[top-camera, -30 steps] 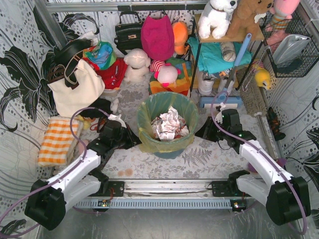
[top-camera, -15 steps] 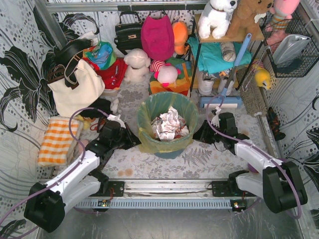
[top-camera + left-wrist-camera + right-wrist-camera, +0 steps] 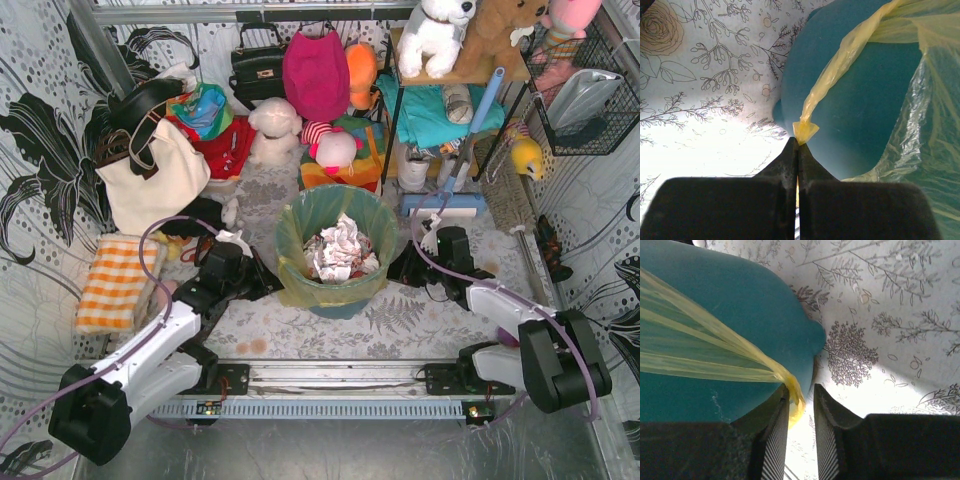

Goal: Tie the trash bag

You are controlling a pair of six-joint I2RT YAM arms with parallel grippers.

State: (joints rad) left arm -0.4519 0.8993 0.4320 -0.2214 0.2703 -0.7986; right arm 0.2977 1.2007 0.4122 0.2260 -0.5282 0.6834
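Note:
The trash bag (image 3: 300,276), thin yellow plastic with crumpled white paper inside, lines the round teal bin (image 3: 336,305) in the middle of the floor. My left gripper (image 3: 262,282) is at the bin's left side. In the left wrist view it (image 3: 798,142) is shut on the tip of a twisted yellow bag strip (image 3: 840,65) in front of the bin (image 3: 860,105). My right gripper (image 3: 402,268) is at the bin's right side. In the right wrist view it (image 3: 801,395) is open, and a pulled bag corner (image 3: 792,387) lies between the jaws against one finger, beside the bin (image 3: 740,300).
A cream tote bag (image 3: 155,175) and an orange checked cloth (image 3: 115,280) lie at the left. Plush toys, bags and a shelf (image 3: 440,110) crowd the back. A blue mop (image 3: 450,195) stands behind the right arm. Patterned walls close in both sides.
My right gripper has moved left, closer to the bin's right side. My left gripper has barely shifted and keeps its hold on the bag strip.

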